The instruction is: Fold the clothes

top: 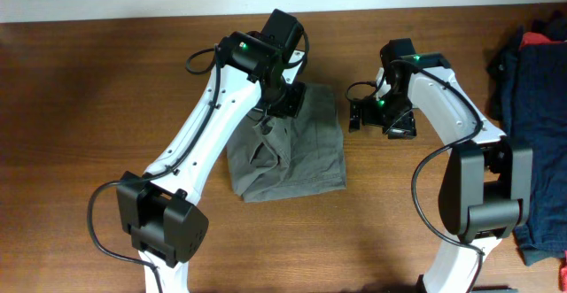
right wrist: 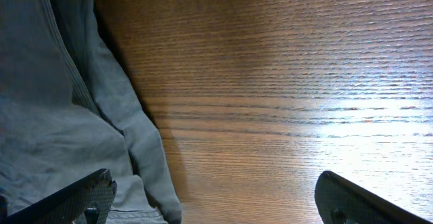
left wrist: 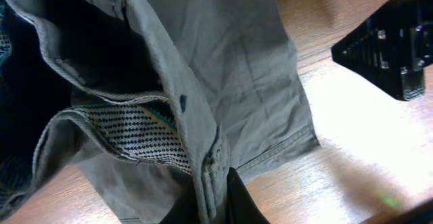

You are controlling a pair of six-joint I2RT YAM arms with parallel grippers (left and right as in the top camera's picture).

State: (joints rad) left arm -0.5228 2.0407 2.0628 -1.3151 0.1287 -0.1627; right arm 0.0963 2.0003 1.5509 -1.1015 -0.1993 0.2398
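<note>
Wood table; left gripper pinches shorts waistband; right gripper spread beside edge.

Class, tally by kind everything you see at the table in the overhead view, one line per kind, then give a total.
Robot arms: 2 (left arm, right arm)
Grey-olive shorts: 1
Dark navy clothing pile: 1
Red cloth: 1
Total: 5

Shorts: matt grey-olive cotton weave, wrinkled; checked woven lining just ahead of left pincer. Table beneath right pincer: grained wood, satin sheen, glare. Pincer fingers: matt black plastic.
</note>
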